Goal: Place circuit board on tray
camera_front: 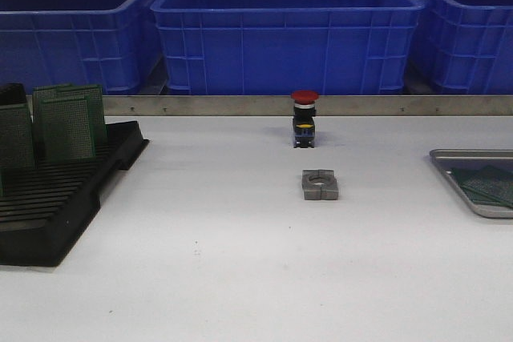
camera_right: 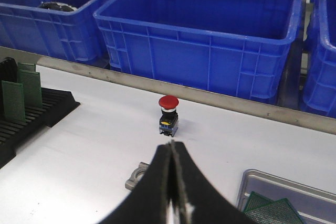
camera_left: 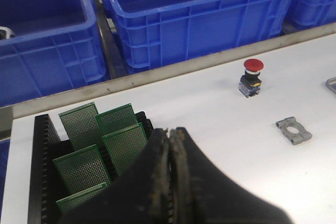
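Several green circuit boards stand upright in a black slotted rack at the left of the table. The silvery tray lies at the right edge, and green circuit boards lie flat in it. Neither gripper appears in the front view. My left gripper is shut with nothing between its fingers, hovering beside the racked boards. My right gripper is also shut and empty, above the table short of the tray, whose boards show at the corner.
A red-capped push button stands mid-table, with a grey metal clamp block just in front of it. Blue plastic crates line the back behind a metal rail.
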Controlling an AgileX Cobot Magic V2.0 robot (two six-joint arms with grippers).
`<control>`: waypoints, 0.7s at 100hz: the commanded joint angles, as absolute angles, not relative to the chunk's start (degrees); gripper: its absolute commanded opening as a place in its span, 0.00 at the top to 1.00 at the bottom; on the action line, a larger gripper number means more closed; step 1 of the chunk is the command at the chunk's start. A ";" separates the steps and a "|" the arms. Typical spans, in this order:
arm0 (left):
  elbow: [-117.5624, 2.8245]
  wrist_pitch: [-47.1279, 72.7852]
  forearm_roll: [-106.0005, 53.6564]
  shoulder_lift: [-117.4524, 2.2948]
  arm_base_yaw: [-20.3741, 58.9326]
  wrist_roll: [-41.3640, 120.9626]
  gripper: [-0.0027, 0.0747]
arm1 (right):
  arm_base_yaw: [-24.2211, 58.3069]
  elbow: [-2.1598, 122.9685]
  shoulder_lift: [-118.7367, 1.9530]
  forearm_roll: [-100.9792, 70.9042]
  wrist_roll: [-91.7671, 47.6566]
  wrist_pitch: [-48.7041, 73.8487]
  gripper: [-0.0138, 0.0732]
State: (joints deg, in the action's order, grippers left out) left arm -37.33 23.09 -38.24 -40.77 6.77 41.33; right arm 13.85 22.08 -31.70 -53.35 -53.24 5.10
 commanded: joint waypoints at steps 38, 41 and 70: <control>-19.93 17.16 -40.28 -10.98 7.10 41.41 0.99 | 14.04 12.91 -11.10 -54.38 -53.79 2.16 0.91; -19.31 17.16 -40.28 -9.48 7.10 41.41 0.99 | 14.04 12.91 -10.87 -54.38 -53.79 2.16 0.91; -18.13 17.16 -40.28 -5.31 7.10 41.41 0.99 | 14.04 12.91 -10.88 -54.38 -53.79 2.94 0.91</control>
State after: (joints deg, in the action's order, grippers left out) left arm -16.61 20.86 -38.74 -4.82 6.77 41.42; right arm 13.85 11.39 -10.49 -53.52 -53.33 5.10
